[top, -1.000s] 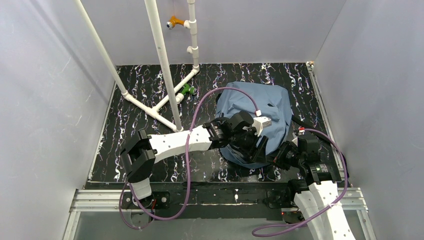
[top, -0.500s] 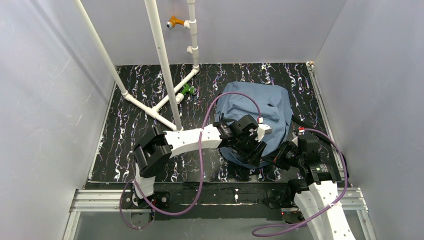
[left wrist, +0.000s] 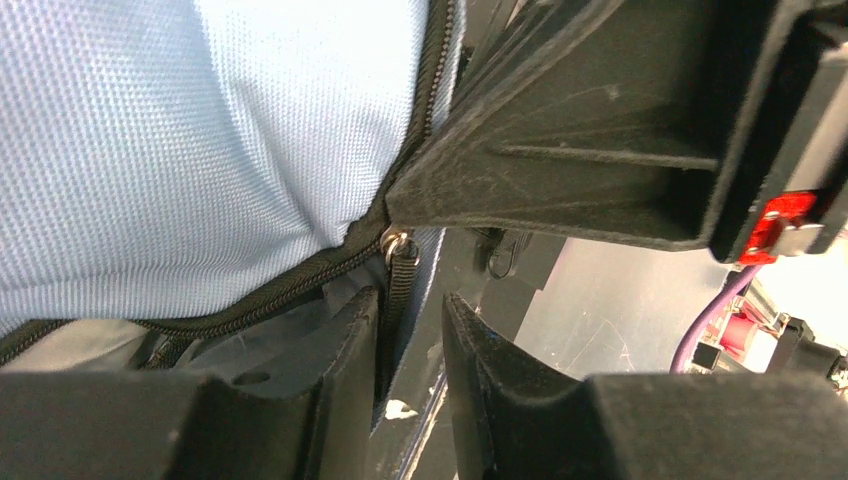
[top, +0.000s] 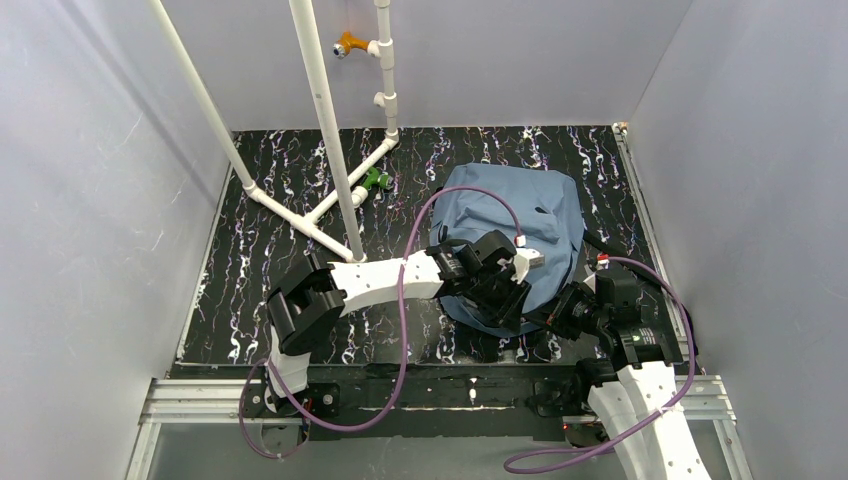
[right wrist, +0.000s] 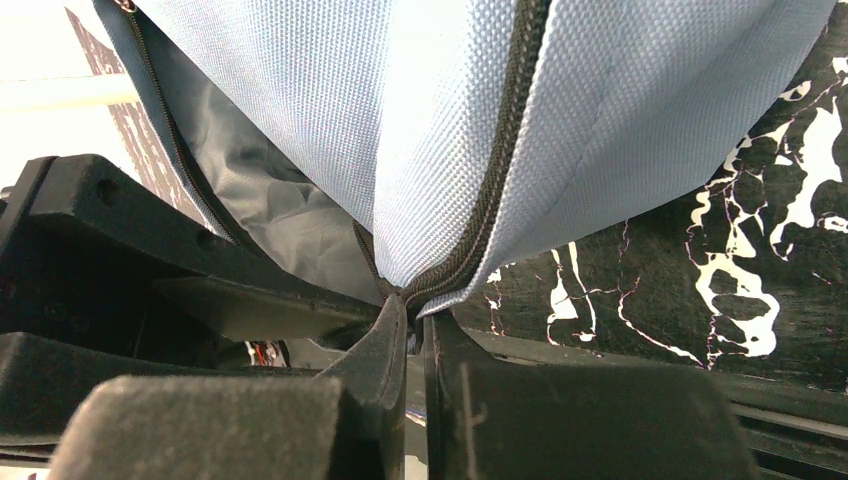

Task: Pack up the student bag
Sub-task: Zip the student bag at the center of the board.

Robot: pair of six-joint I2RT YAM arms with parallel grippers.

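Straddling the zipper pull (left wrist: 400, 268), left gripper (left wrist: 411, 302) gapes slightly; right gripper (right wrist: 409, 318) pinches student bag (right wrist: 300, 110).

Pale grey walls (top: 90, 200) enclose a black, white-veined tabletop (top: 262, 235) bearing a white pipe frame (top: 322, 110) at its back-left.

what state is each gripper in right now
left gripper: slightly open, zipper pull between its jaws, not pinched
right gripper: shut on the student bag

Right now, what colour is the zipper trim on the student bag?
Black zipper trim on the dusty-blue student bag; clearest in the right wrist view.
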